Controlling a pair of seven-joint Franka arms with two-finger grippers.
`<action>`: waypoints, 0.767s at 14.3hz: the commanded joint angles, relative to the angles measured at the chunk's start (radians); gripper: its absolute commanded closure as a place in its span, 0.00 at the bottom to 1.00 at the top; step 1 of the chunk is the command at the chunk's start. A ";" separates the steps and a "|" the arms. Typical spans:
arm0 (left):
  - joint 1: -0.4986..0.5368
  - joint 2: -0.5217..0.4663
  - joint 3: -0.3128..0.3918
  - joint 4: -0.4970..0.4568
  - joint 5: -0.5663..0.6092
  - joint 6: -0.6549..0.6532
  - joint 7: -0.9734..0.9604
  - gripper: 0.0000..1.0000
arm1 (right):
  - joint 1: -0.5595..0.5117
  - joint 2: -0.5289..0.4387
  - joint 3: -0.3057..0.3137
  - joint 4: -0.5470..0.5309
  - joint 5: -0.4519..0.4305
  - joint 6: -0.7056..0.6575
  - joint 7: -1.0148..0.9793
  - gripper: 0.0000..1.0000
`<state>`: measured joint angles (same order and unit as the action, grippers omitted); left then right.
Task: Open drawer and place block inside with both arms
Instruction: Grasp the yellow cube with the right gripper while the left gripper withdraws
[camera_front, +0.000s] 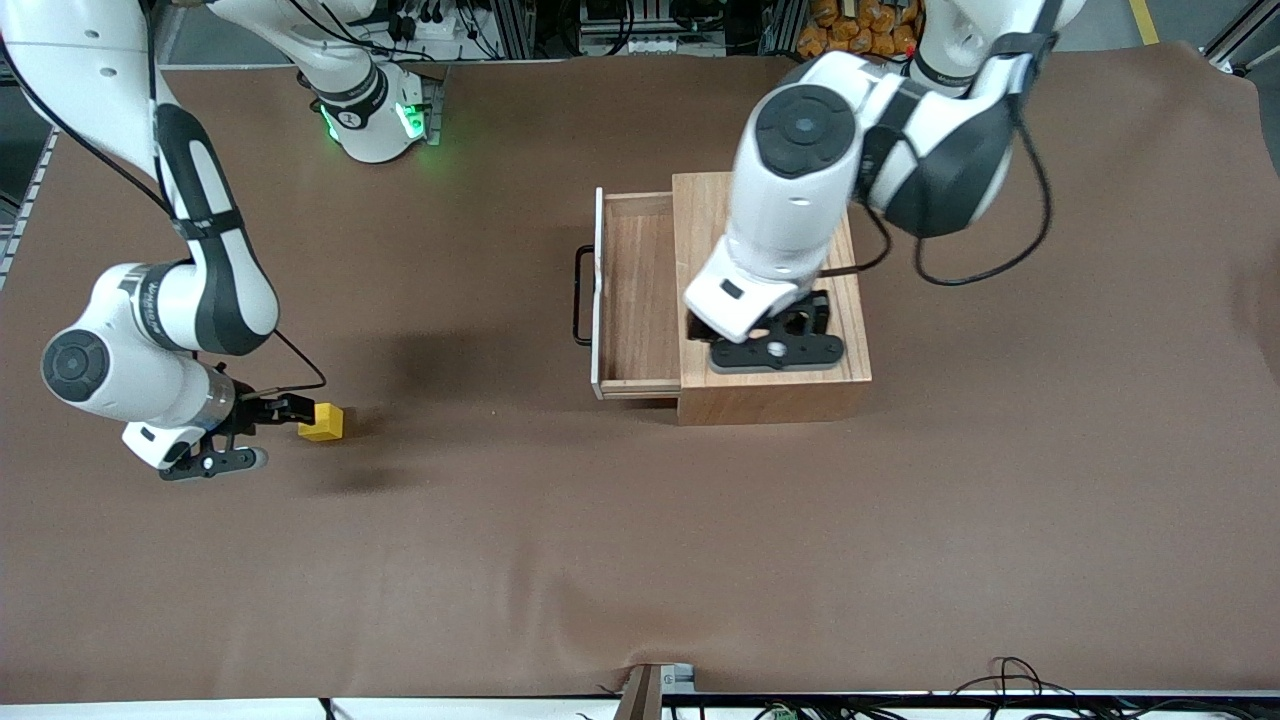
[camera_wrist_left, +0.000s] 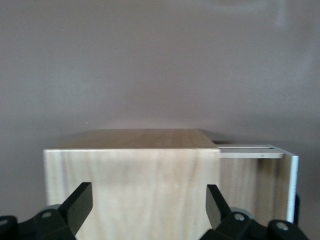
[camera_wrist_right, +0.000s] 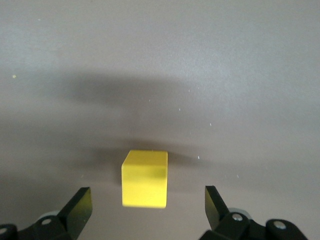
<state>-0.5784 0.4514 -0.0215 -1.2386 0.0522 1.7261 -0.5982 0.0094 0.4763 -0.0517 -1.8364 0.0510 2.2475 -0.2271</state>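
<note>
drawer (camera_front: 640, 300) open, empty, block (camera_front: 322, 422) on table (camera_front: 500, 550)

Two white jointed arms with black-grey joint covers are seen, the right arm (camera_front: 160, 300) and the left arm (camera_front: 850, 150). Thin black cables are looped along both. A green-lit round base (camera_front: 375, 115) is shown. Black two-finger grippers with small silver screws are fitted
</note>
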 joint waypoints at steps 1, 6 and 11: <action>0.144 -0.048 -0.089 -0.035 -0.023 -0.045 0.128 0.00 | -0.003 0.057 -0.001 0.012 0.003 0.050 -0.011 0.00; 0.314 -0.109 -0.101 -0.035 -0.023 -0.157 0.351 0.00 | 0.003 0.071 0.001 -0.017 0.053 0.052 0.000 0.00; 0.477 -0.197 -0.135 -0.035 -0.015 -0.281 0.417 0.00 | 0.001 0.077 0.000 -0.066 0.067 0.133 -0.001 0.06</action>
<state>-0.1646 0.3157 -0.1149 -1.2426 0.0428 1.4838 -0.1919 0.0104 0.5589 -0.0526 -1.8704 0.1023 2.3382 -0.2257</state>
